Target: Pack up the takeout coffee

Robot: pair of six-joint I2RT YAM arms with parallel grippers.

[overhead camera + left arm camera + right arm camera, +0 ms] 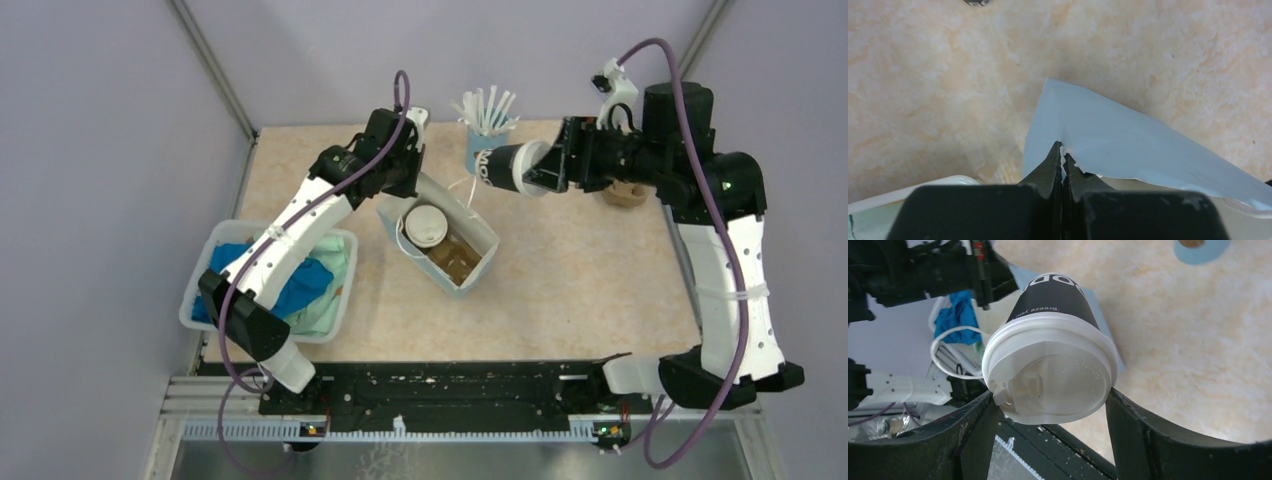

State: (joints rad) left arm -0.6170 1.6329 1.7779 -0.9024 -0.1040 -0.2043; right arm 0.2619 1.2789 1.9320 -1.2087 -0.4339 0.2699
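The right end effector (1050,402) clamps the takeout coffee (1053,310) near its lid (1058,385), holding it on its side above the table (590,290), near the middle of the far edge. Squeezing or tilting could pop the lid and spill. The left end effector (1062,156), pinched shut on the paper bag (1118,140) wall, could slip or tear it, collapsing the mouth.
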